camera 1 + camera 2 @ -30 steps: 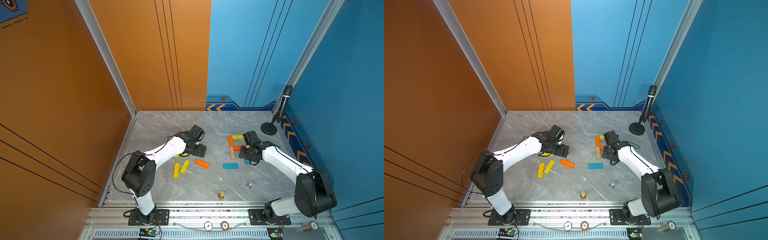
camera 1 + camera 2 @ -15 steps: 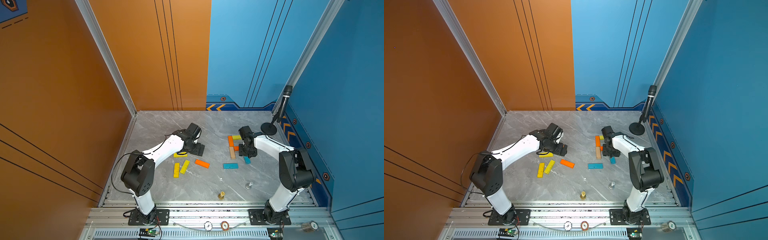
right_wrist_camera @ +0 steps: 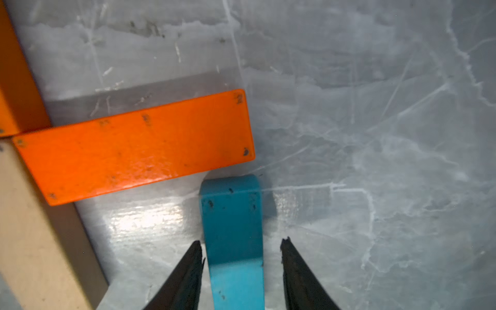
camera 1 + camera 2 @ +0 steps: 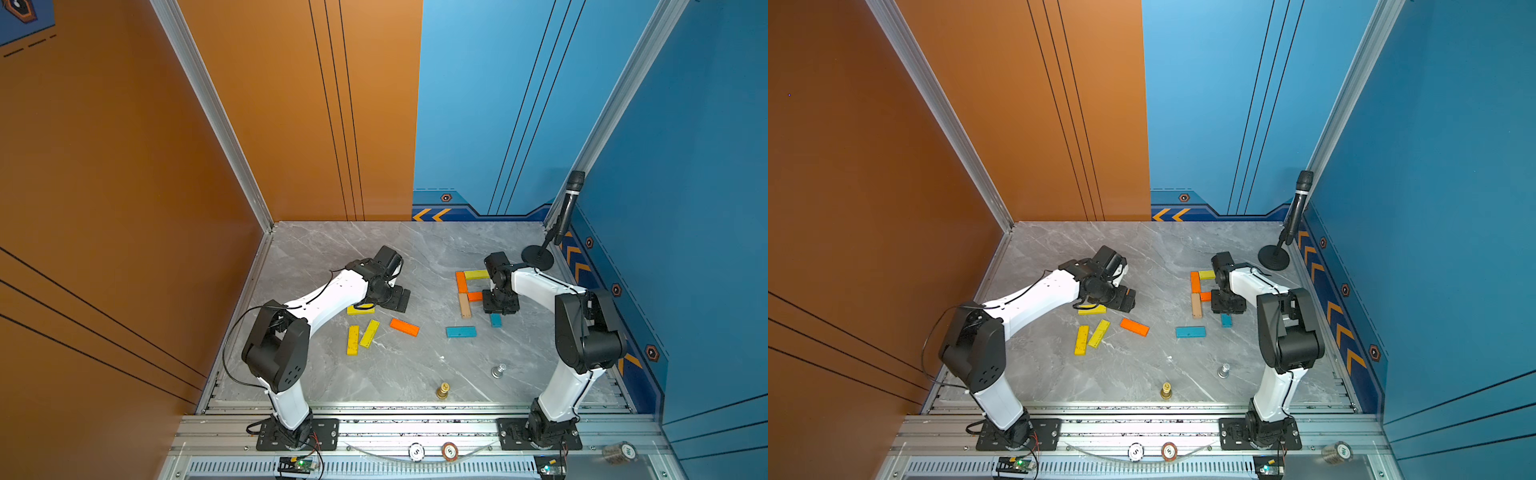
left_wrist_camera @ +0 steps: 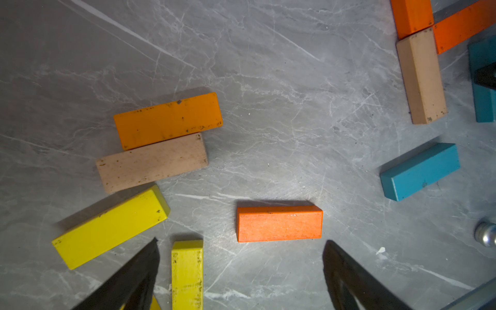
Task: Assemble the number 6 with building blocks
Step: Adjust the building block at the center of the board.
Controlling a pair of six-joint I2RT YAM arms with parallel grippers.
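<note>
The partial number 6 lies at the right: a yellow block (image 4: 476, 274), an orange block (image 4: 461, 281), a tan block (image 4: 464, 305) and an orange crossbar (image 4: 475, 296) (image 3: 134, 150). My right gripper (image 4: 500, 305) (image 3: 241, 240) points down, open, straddling a teal block (image 3: 230, 214) (image 4: 495, 320). One finger is close against the block and a gap shows at the other. My left gripper (image 4: 397, 299) (image 5: 241, 247) hangs wide open and empty over loose blocks: an orange one (image 5: 279, 224) (image 4: 404, 327) and yellow ones (image 5: 111, 228) (image 5: 187, 273).
A loose teal block (image 4: 461, 331) lies in front of the figure. An amber block (image 5: 167, 120) and a tan block (image 5: 151, 162) lie side by side. A gold piece (image 4: 443, 390) and a silver piece (image 4: 498, 370) stand near the front. A microphone stand (image 4: 538, 257) occupies the back right corner.
The right arm's elbow has swung up and back toward its base while its gripper stayed over the teal block. Its jaws have narrowed round the block. The left arm has barely moved.
</note>
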